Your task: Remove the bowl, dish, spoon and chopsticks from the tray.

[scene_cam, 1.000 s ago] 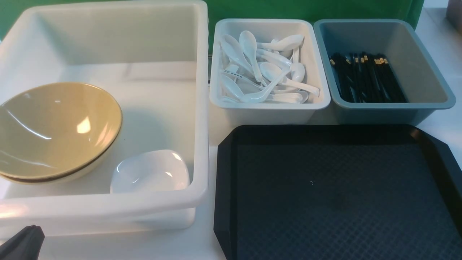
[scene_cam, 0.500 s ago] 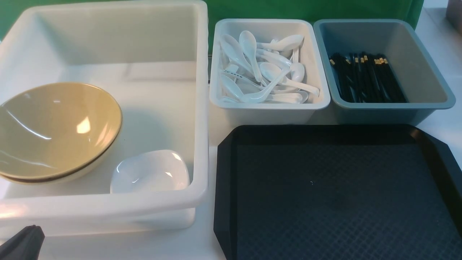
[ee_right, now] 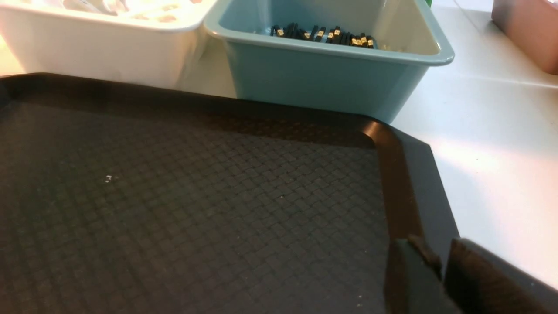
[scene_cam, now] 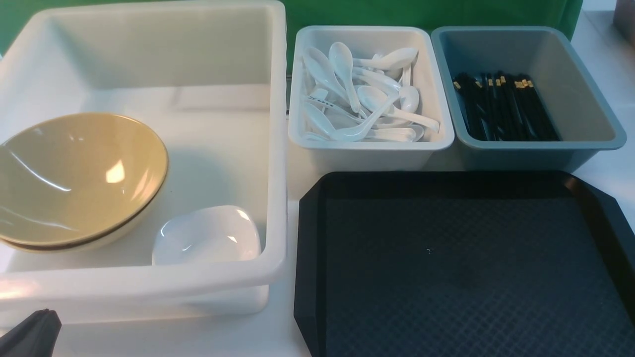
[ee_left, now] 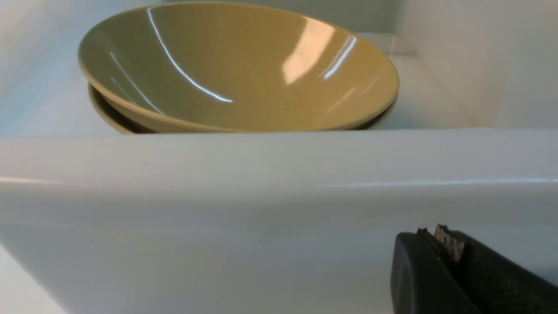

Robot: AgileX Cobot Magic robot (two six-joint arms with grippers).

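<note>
Only the wrist views show the right hand (ee_right: 440, 270) slightly parted, the left hand (ee_left: 440, 244) closed.

Tray (scene_cam: 461, 267) surface: bare across its whole textured floor; open from above.
Tray far edge: blocked by spoon bin (scene_cam: 369, 148) and grey-blue bin (scene_cam: 526, 156), both just beside the rim.
Tray left edge: large white tub (scene_cam: 278, 148) wall close alongside; narrow gap.
Tub near corners: bowl (scene_cam: 74, 178) and dish (scene_cam: 206, 235) occupy them; far half free.
</note>
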